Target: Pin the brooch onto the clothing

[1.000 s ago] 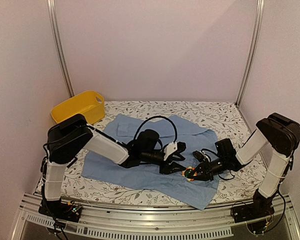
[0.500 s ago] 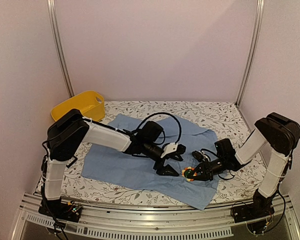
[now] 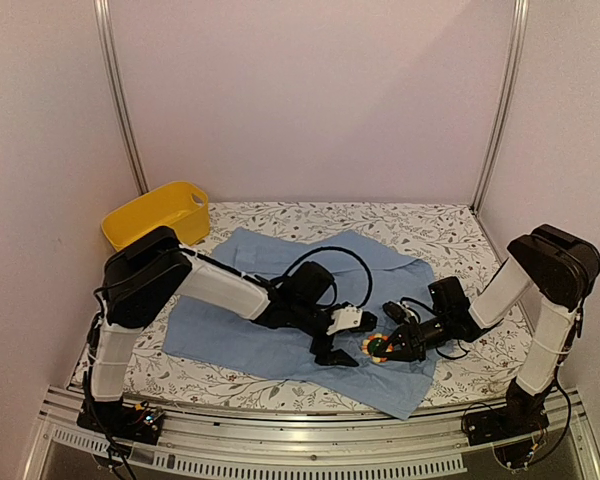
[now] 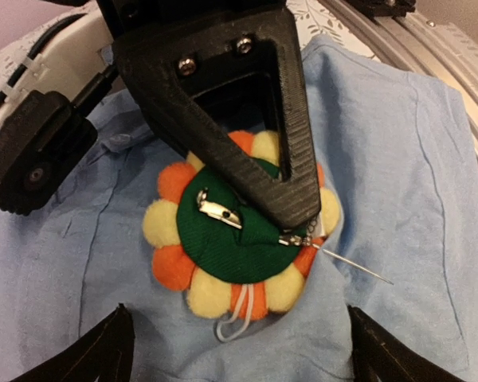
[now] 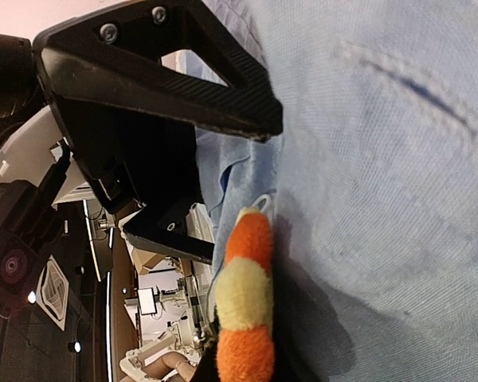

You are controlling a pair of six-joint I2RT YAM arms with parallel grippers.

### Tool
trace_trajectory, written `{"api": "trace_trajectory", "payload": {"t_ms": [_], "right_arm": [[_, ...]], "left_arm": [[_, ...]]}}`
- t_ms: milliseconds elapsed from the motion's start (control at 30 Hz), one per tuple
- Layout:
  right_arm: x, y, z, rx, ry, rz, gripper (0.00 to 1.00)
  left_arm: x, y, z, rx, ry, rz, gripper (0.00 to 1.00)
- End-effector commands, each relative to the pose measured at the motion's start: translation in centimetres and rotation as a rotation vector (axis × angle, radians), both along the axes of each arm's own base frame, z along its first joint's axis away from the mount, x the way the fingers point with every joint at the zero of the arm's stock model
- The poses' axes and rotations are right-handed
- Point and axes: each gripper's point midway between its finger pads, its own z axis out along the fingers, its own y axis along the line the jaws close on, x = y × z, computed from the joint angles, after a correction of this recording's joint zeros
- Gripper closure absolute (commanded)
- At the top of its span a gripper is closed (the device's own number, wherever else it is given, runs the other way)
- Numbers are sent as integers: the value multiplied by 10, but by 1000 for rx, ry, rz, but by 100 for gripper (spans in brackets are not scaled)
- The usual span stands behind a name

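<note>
**Left gripper opens wide next to the held brooch**

Over the last second the left gripper (image 3: pixel 336 354) has moved down towards the shirt (image 3: pixel 230 330), and its jaws have spread from half-closed to wide. It holds nothing. In its own wrist camera only the two fingertips (image 4: pixel 103 358) show, one in each bottom corner, with bare blue cloth between them. This suggests the left arm is getting ready to help, either by pressing or gathering the cloth or by working the clasp. Nothing has been pinned yet.

The brooch (image 4: pixel 231 239) lies just beyond those open fingertips and centred between them. In the overhead view it sits just to the right of the left gripper, on the near right part of the shirt. It is turned back-side up, so its green backing (image 4: pixel 223 247) and the clasp bar are visible. The needle (image 4: pixel 354 265) is sprung open and points right over the cloth. Whether its tip has caught any fabric cannot be told.

Further right, the right gripper (image 3: pixel 394 346) has not moved. It stays clamped narrowly on the brooch, with one black finger lying across the upper part of the backing. Its own camera sees the orange and yellow petals edge-on against the shirt.
</note>
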Motion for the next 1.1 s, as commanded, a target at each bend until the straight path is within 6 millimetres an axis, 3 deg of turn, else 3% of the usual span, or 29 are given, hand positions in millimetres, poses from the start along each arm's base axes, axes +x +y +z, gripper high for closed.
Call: {"api": "trace_trajectory", "payload": {"t_ms": [0, 300, 500, 600, 933, 1067], "right_arm": [[-5, -1, -15, -40, 10, 3, 100], [-8, 0, -17, -35, 11, 18, 100], [-8, 1, -15, -27, 5, 25, 100], [-9, 1, -14, -26, 1, 26, 100], [-9, 3, 4, 17, -40, 43, 100], [-8, 4, 13, 40, -68, 54, 100]], "left_arm": [[0, -12, 7, -43, 15, 6, 13], [-5, -27, 19, -100, 136, 47, 29], [-13, -31, 28, -127, 189, 27, 30], [-14, -32, 30, -132, 209, 25, 37], [-24, -31, 35, -142, 261, -20, 57], [-26, -29, 35, -135, 272, -28, 59]]}}
